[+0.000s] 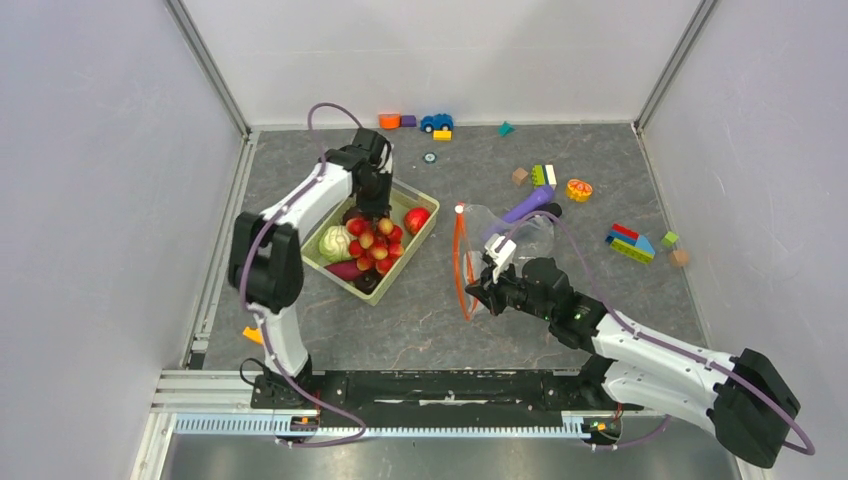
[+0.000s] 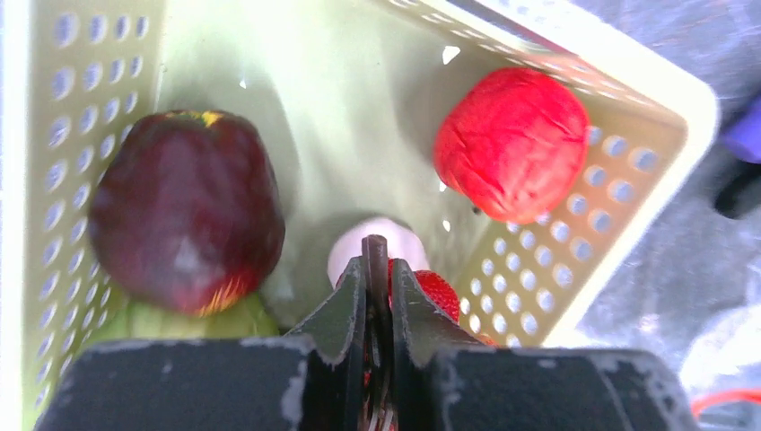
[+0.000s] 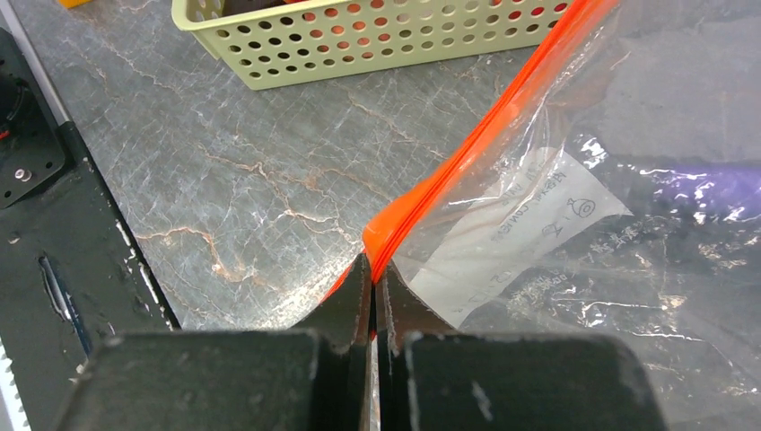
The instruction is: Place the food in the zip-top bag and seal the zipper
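I see the left gripper [image 2: 377, 268] inside the basket [image 1: 412, 248], centre-left overhead. Its fingers are pinched on a thin dark stem [image 2: 374, 244] among the food [image 1: 372, 240]. Right gripper [image 3: 372, 269] is clamped on the zipper [image 3: 485, 135]; the zip-top bag [image 1: 520, 235] lies right of centre.

left gripper [image 2: 377, 269]: inside the basket [image 2: 628, 180], fingers pressed on the stem of the fruit cluster [image 1: 373, 240], which lies under them
ahead of left fingers: mushroom-like piece [image 2: 377, 235], just past the tips
ahead-left: large round fruit [image 2: 184, 224] against the basket's left wall, beside the cabbage [image 2: 179, 321]
ahead-right: apple [image 2: 511, 144], in the basket's far right corner
right gripper [image 3: 372, 269]: fingers closed on the zipper [image 3: 502, 117], which runs off ahead and to the right
right of right fingers: zip-top bag [image 3: 610, 287] on the table [image 3: 269, 180], its label [image 3: 511, 224] just beside the tips
ahead-left of right fingers: the basket, well apart
beyond the bag: citrus slice toy [image 1: 579, 189]
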Motion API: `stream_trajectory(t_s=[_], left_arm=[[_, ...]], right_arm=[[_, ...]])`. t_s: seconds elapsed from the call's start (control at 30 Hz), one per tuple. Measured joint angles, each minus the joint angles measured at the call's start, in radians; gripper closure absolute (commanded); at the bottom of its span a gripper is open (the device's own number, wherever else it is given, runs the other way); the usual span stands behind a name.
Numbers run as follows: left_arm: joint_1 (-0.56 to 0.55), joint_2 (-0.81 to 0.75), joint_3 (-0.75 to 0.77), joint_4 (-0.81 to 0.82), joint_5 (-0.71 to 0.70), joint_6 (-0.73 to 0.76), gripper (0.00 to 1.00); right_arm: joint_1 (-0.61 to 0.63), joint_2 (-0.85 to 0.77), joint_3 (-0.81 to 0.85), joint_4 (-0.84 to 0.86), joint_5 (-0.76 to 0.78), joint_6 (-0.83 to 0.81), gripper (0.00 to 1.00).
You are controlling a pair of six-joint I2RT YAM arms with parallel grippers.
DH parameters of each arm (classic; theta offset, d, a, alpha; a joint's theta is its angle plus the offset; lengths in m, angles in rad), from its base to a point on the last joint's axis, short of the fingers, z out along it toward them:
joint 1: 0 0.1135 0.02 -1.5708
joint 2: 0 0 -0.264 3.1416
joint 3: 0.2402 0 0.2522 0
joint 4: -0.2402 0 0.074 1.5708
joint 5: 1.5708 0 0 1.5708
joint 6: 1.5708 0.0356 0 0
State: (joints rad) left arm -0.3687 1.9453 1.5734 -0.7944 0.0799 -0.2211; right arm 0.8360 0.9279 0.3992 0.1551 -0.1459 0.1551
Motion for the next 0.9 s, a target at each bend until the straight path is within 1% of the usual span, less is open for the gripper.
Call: stream_trajectory(t_s=[0.1, 0.23, 0.43, 0.53, 0.7, 0.9], left_arm=[[0.0, -0.123, -0.049, 0.035, -0.003, -0.023, 0.98], [0.0, -0.315, -0.133, 0.125, -0.01, -0.056, 0.98], [-0.01, -0.616, -0.335, 0.314, -0.031, -0.122, 0.98], [-0.024, -0.743, -0.424, 0.391, -0.036, -0.15, 0.98], [-0.053, -0.944, -0.551, 0.546, 0.003, -0.201, 0.98], [-0.083, -1.071, -0.596, 0.656, 0.085, -0.245, 0.98]], right_arm=[[0.0, -0.011, 0.0, 0.0, 0.013, 0.001, 1.0], [0.0, -0.03, -0.004, 0.0, 0.021, 0.004, 1.0], [0.0, -0.039, -0.004, 0.001, 0.029, 0.028, 1.0], [0.0, -0.037, -0.001, -0.004, 0.018, 0.059, 1.0], [0.0, -0.019, 0.048, -0.019, -0.067, 0.121, 1.0], [0.0, 0.005, 0.154, -0.009, -0.23, 0.208, 1.0]])
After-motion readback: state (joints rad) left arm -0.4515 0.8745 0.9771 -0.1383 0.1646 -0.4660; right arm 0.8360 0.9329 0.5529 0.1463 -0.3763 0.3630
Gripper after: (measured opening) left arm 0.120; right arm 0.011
